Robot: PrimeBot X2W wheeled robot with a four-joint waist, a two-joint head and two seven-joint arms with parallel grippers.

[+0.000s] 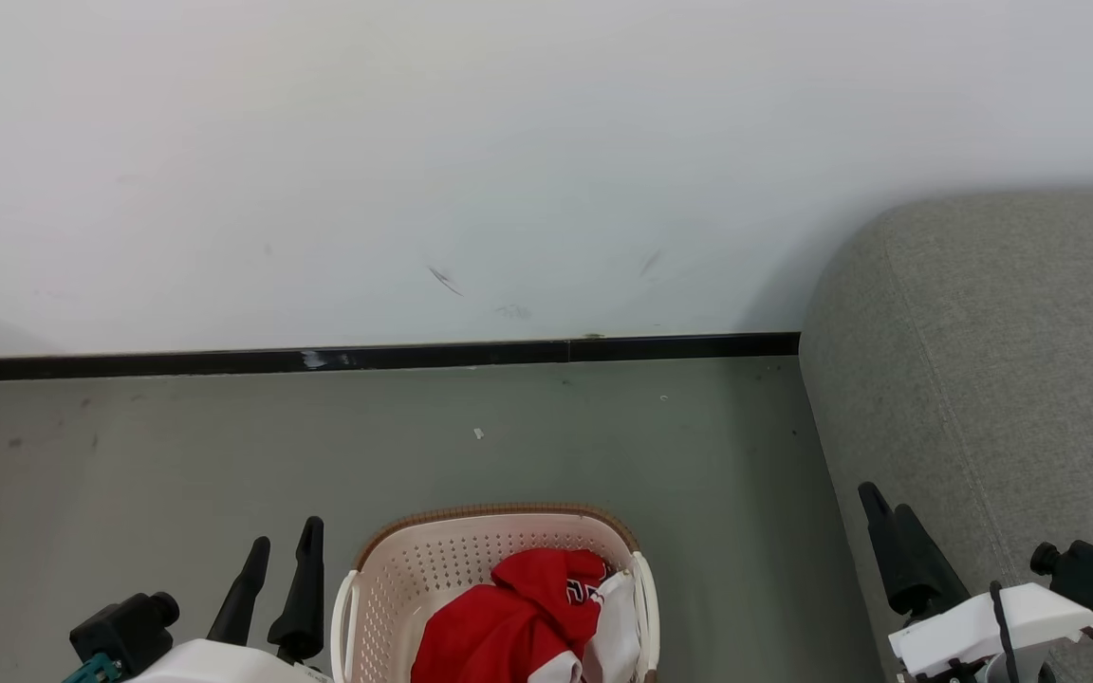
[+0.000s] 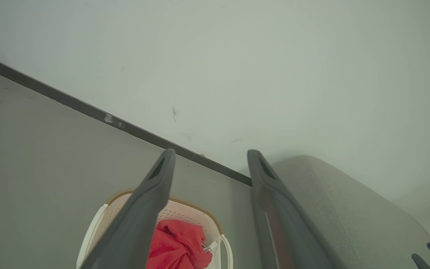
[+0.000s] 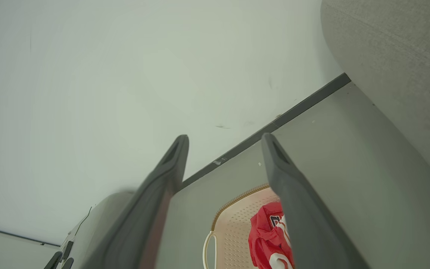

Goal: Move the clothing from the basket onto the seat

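Clothing point(image 1: 509, 621), soft red sports fabric with white trim and a bit of dark lettering, lies bunched in the oval cream plastic basket point(image 1: 414, 569) with its perforated walls and brown woven-look rim. The basket sits on the grey-green floor point(image 1: 176, 455) right in front of me. None of the red fabric lies on the part of the big grey upholstered seat point(image 1: 983, 332) I can see, off to my right, so I judge the job not yet begun: every piece is left to lift and carry over.

My left gripper point(image 1: 288, 531) hangs just beside the basket's left handle, jaws spread and holding nothing. My right gripper point(image 1: 883, 500) hovers at the seat's near edge, jaws likewise spread and bare.

Behind are a white scuffed wall point(image 1: 414, 142) and a black skirting strip point(image 1: 224, 362). Only open floor separates basket and seat; the basket's own walls are the one hindrance I'd watch.
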